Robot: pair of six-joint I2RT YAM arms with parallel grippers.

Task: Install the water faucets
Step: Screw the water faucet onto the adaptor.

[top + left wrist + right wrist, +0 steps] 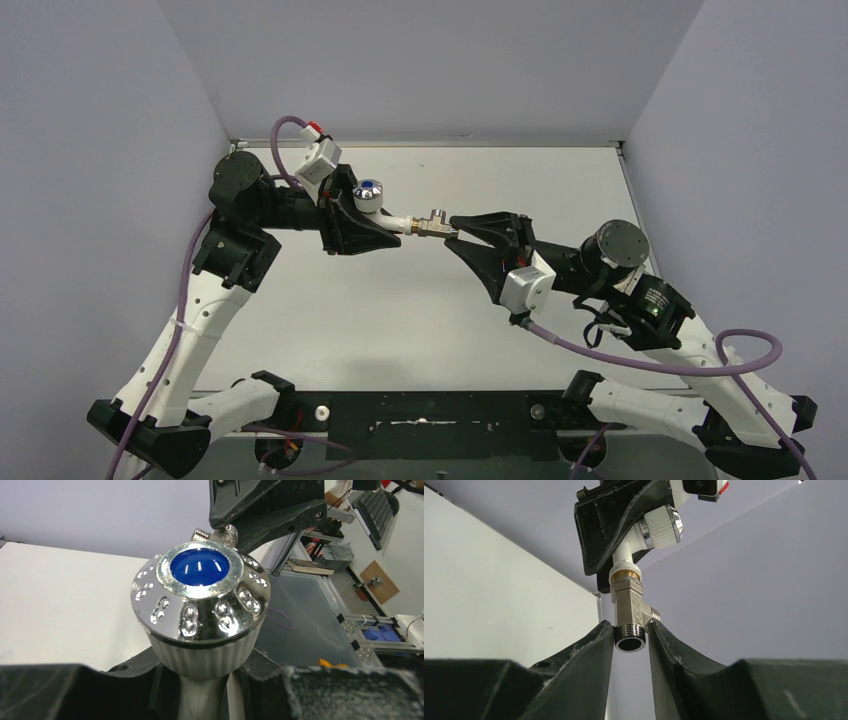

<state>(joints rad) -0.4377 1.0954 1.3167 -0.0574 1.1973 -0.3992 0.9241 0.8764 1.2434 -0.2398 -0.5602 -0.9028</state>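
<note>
tap: white, chrome knob, blue dot, held level in my left pincer | fitting: grey-brass, on tap's tip, pinched by my right pincer

The small grey-silver threaded metal fitting is carrying stamped characters down its side in the right wrist view. They are reading roughly as "12" followed by "304", the last character being uncertain. The small white tap with a round chrome knob is showing a plain blue disc on its top. A label on the black motor housing is appearing too small to read.
</note>
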